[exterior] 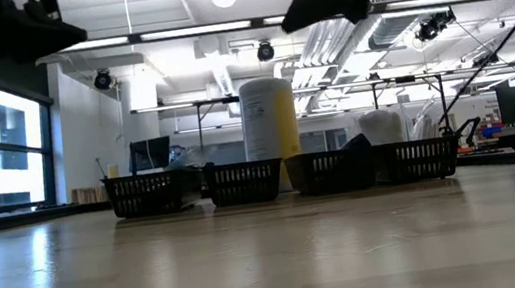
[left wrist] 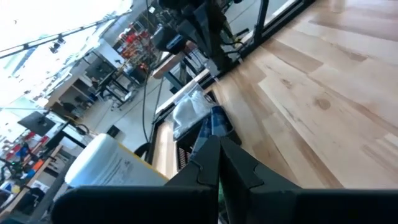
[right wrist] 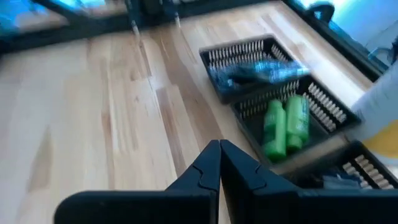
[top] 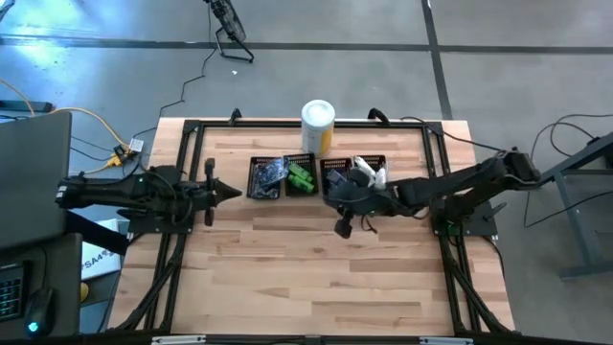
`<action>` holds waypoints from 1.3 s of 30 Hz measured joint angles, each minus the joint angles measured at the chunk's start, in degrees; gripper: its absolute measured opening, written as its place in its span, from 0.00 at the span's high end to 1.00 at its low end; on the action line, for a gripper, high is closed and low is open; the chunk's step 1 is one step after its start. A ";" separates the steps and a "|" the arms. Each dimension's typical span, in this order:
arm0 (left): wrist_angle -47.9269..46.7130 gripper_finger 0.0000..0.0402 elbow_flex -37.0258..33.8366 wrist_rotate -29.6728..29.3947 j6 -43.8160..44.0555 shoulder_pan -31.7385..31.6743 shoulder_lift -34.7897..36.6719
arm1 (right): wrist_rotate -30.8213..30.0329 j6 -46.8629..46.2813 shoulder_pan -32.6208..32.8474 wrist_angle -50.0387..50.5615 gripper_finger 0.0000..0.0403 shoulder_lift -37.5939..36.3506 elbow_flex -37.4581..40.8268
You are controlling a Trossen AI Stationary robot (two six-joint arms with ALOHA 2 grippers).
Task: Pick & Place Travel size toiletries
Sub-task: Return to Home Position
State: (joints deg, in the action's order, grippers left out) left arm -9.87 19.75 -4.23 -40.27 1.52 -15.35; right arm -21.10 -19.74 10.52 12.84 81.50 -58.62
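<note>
The toiletries lie sorted in a row of four black mesh bins at the table's far middle. The leftmost bin [top: 265, 177] holds dark and clear bagged items [right wrist: 258, 67]. The second holds bright green bottles [top: 303, 179] [right wrist: 286, 124], the third dark blue items [top: 336, 176], and the fourth white sachets [top: 369, 171]. My right gripper [top: 342, 228] [right wrist: 219, 146] hovers shut and empty above the bare wood just near of the third bin. My left gripper [top: 230, 193] [left wrist: 219, 142] is shut and empty, left of the bins.
A tall white-and-yellow canister [top: 318, 125] [exterior: 269, 127] stands upright behind the bins at the far edge. A black frame [top: 192, 125] runs along the table's edges. Open wood [top: 306, 278] lies across the near half.
</note>
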 joint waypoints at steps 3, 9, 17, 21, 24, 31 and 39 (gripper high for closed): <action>-3.33 1.00 0.00 -1.15 -0.01 0.00 3.59 | 0.06 0.09 0.00 -2.25 0.99 -3.58 2.67; -8.21 1.00 0.00 -3.21 -0.13 0.00 9.30 | 0.07 0.10 0.00 -2.67 0.99 -9.28 6.66; -13.04 1.00 0.04 -3.43 -0.22 0.00 15.00 | 0.17 0.11 -0.02 -2.53 0.99 -16.33 11.15; -14.38 1.00 0.04 -3.58 -0.20 0.00 14.97 | 0.10 0.10 -0.02 -2.73 0.99 -19.75 13.14; -14.31 1.00 0.04 -4.05 -0.02 0.00 15.01 | 0.05 0.10 -0.02 -3.57 0.99 -22.23 14.08; -14.07 1.00 0.04 -4.41 -0.26 0.00 14.99 | 0.07 0.49 -0.02 -2.13 0.99 -28.62 15.93; -14.54 1.00 0.04 -6.44 -0.26 0.00 14.99 | 0.07 0.52 -0.02 2.10 0.99 -35.27 16.55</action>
State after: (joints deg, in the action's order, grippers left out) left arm -24.40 19.79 -10.68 -40.53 1.52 -0.36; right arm -21.03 -19.22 10.50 14.94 46.23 -42.06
